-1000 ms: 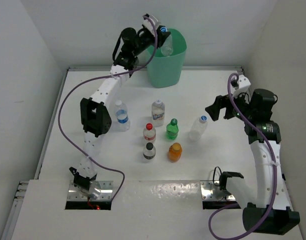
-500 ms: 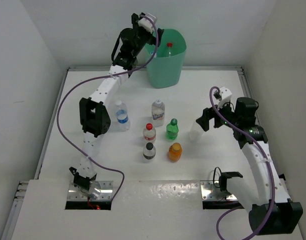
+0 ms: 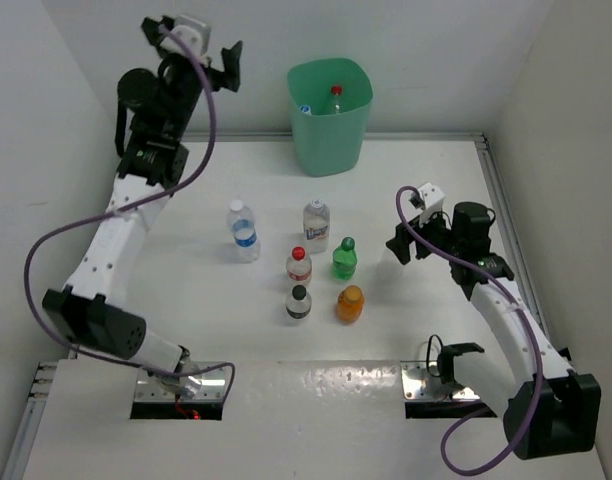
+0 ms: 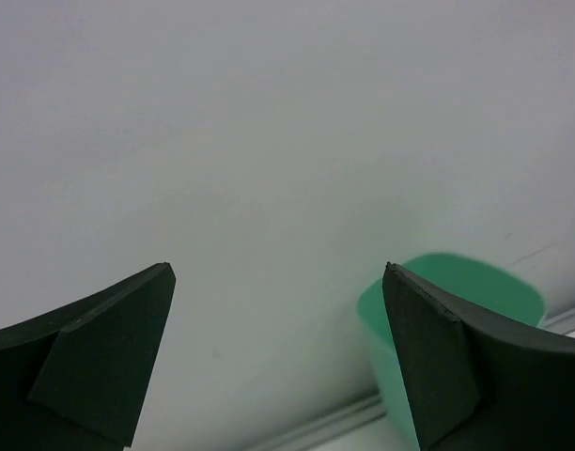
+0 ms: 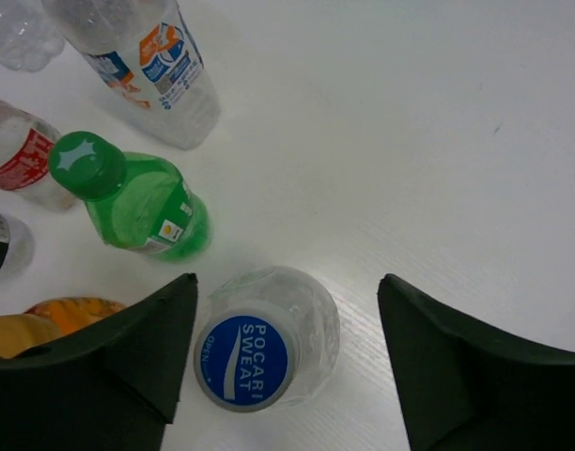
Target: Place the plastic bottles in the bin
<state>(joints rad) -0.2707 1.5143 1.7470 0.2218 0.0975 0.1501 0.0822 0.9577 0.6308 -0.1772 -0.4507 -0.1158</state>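
right wrist: clear bottle (image 5: 313, 318), blue cap (image 5: 245, 363), between parted right tool (image 5: 287, 279); left tool (image 4: 277, 269) wide.

The top view looks down from above and behind the arms on the whole bench (image 3: 436, 180). The left wrist view, held high, faces the far wall and shares the bin (image 4: 457, 282) with it. The right wrist view looks down close, sharing the green bottle (image 5: 137, 202).

White table (image 3: 436, 180) (white walls (image 3: 436, 60) around) carries metal plates (image 3: 211, 378).
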